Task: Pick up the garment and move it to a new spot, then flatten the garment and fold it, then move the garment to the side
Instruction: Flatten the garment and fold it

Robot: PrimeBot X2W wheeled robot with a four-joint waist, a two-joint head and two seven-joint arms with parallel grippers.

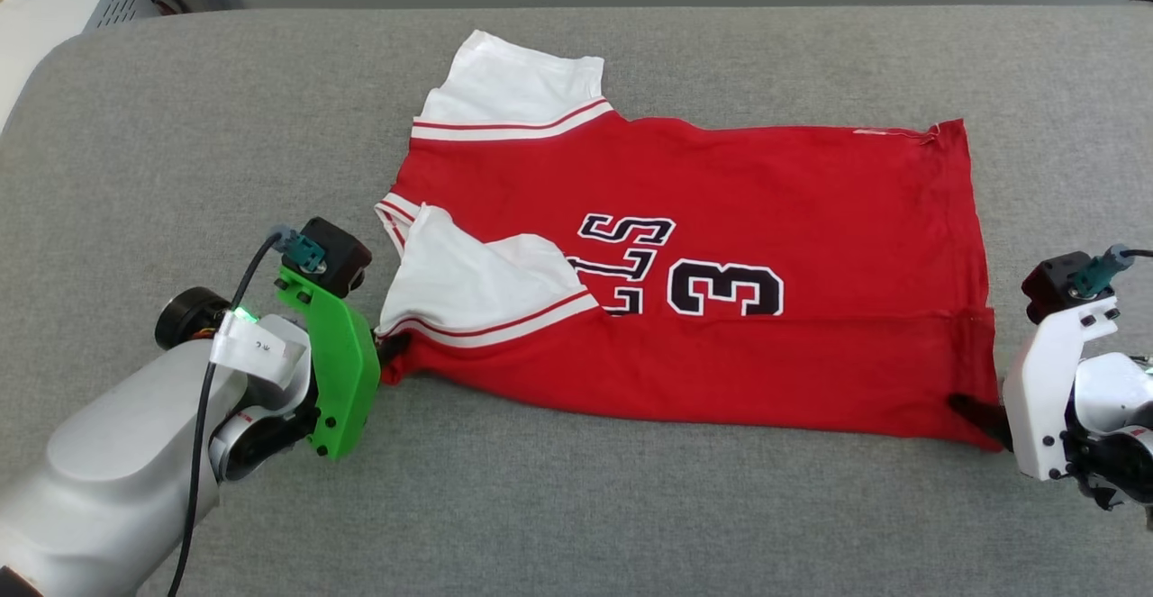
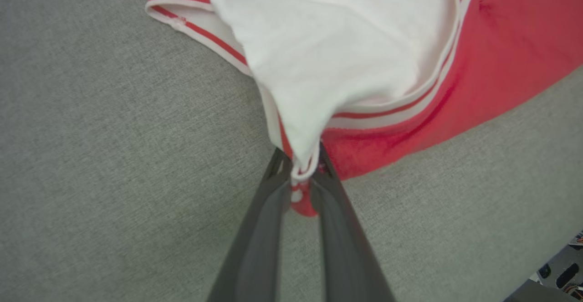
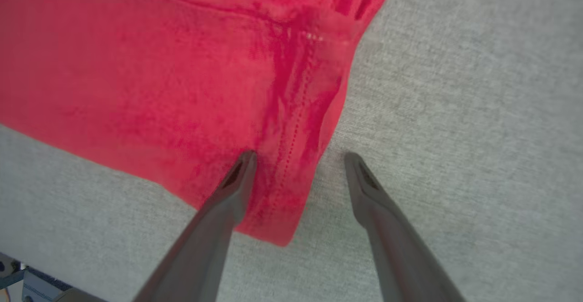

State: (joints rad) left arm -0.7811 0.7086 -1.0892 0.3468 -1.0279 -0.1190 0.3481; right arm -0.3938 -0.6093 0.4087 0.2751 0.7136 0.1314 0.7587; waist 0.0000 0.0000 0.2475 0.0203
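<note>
The garment (image 1: 721, 219), a red jersey with white sleeves and a black "3", lies sideways on the grey surface, its near long edge folded over with one white sleeve (image 1: 468, 286) lying on top. My left gripper (image 2: 303, 165) is shut on the garment's near shoulder corner (image 2: 303, 202), red and white cloth pinched between its dark fingers. In the head view this left gripper (image 1: 389, 356) sits at the garment's lower left corner. My right gripper (image 3: 298, 158) stands open over the hem corner (image 3: 278, 211); one finger (image 3: 227, 197) lies over the red cloth, the other over the bare surface.
The grey padded surface (image 1: 576, 507) stretches wide on every side of the garment. A white box-like unit (image 1: 63, 3) stands beyond the far left corner. The surface's far edge runs along the top of the head view.
</note>
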